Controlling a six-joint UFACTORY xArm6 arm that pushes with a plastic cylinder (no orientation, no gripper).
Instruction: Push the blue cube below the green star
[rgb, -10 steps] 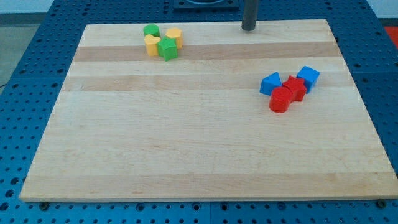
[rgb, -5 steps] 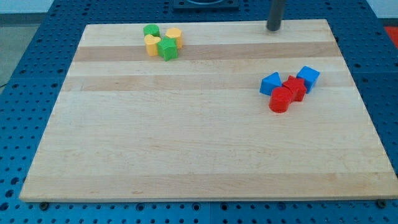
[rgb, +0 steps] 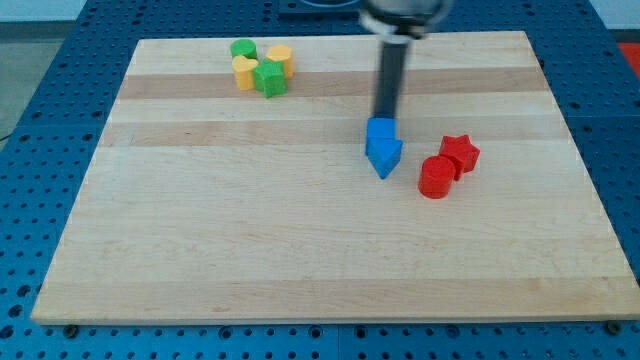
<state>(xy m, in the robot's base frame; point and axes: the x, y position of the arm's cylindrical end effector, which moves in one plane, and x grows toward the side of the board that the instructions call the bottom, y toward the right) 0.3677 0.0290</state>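
Near the middle of the table (rgb: 300, 240), a little toward the view's right, my tip (rgb: 384, 118) stood at the upper edge of the blue cube (rgb: 380, 133), touching it or very nearly so. Rod ran straight up from there toward the view's top. This arm carried no fingers, so nothing could be spread, pressed or pinching.

Blue cube sat hard against a second blue block (rgb: 386, 157), a wedge-like shape pointing toward the view's bottom; the two touched and read almost as one piece.

To the view's right of the blue pair, apart from it: red star (rgb: 460, 153) and red cylinder (rgb: 435, 177), touching each other, cylinder lower and to the left.

Upper left of the table, well apart from the blues: tight cluster of four. Green star (rgb: 269, 77) at the cluster's lower right. Green cylinder (rgb: 243, 49) at top left. Yellow block (rgb: 243, 71), shape unclear, left of the star. Yellow hexagon (rgb: 280, 56) above the star.

Blue cube lay far to the view's right of the green star and somewhat lower, not under it.

Blue pegboard (rgb: 40, 120) surrounded the table on all sides.
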